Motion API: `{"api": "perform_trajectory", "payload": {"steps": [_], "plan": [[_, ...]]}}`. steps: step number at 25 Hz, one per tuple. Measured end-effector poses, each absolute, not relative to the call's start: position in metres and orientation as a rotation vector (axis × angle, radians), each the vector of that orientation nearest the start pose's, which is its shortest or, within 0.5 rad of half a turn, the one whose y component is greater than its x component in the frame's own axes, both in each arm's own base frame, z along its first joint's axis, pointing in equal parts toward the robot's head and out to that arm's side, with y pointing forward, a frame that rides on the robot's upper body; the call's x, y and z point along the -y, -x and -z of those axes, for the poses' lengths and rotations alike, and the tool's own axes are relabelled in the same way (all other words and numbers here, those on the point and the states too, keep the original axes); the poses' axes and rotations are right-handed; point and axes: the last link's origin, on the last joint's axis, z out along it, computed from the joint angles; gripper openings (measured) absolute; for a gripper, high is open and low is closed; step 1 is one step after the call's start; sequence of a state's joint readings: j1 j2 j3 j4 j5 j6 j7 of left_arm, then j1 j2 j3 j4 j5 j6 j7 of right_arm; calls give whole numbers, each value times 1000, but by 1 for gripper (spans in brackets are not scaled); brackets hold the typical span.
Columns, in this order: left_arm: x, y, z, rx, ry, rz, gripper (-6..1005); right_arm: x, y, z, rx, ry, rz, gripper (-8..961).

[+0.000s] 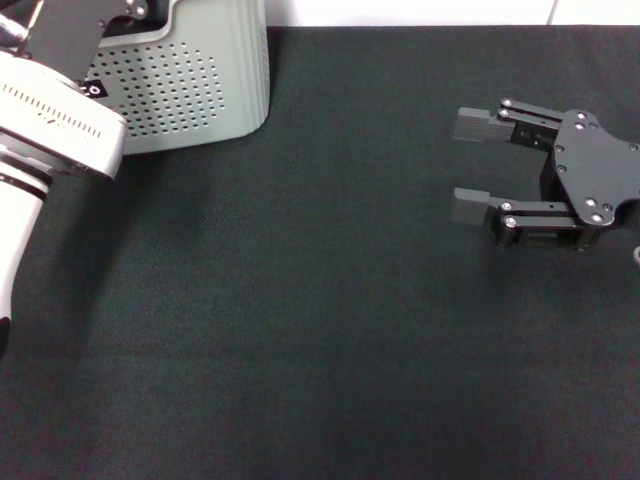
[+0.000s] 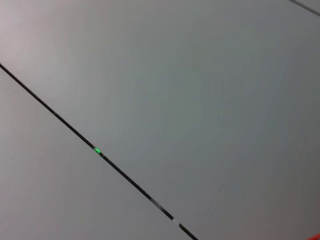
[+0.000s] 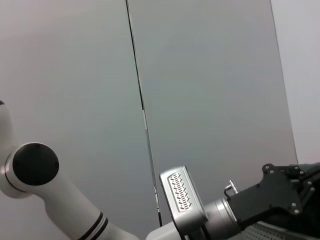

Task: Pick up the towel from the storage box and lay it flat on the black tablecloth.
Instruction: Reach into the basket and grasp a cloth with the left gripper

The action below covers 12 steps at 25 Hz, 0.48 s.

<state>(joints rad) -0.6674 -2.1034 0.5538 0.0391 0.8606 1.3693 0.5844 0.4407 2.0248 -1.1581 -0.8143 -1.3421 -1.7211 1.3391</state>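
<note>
The light grey perforated storage box (image 1: 200, 80) stands at the far left corner of the black tablecloth (image 1: 320, 330). The towel is out of view. My left arm (image 1: 55, 125) reaches over the box. In the right wrist view the left gripper's black body (image 3: 275, 197) hangs above the box rim (image 3: 280, 234), with its tips hidden. My right gripper (image 1: 472, 165) hovers over the right side of the tablecloth, open, with nothing between its fingers (image 1: 480, 125).
The tablecloth covers the whole table in the head view, with a pale strip of wall (image 1: 420, 12) past its far edge. Both wrist views face grey wall panels (image 2: 200, 100) with thin black seams (image 3: 142, 105).
</note>
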Motion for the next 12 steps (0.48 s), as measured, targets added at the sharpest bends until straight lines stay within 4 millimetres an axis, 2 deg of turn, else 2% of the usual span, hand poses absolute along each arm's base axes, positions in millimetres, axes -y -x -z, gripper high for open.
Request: {"api": "perform_trajectory", "payload": {"steps": [8, 12], "plan": [[-384, 249, -18, -355, 1464, 351, 70, -309, -184, -26, -169, 2773, -1260, 826], [-373, 246, -29, -259, 1407, 546, 53, -308, -185, -26, -165, 2767, -1262, 826]]}}
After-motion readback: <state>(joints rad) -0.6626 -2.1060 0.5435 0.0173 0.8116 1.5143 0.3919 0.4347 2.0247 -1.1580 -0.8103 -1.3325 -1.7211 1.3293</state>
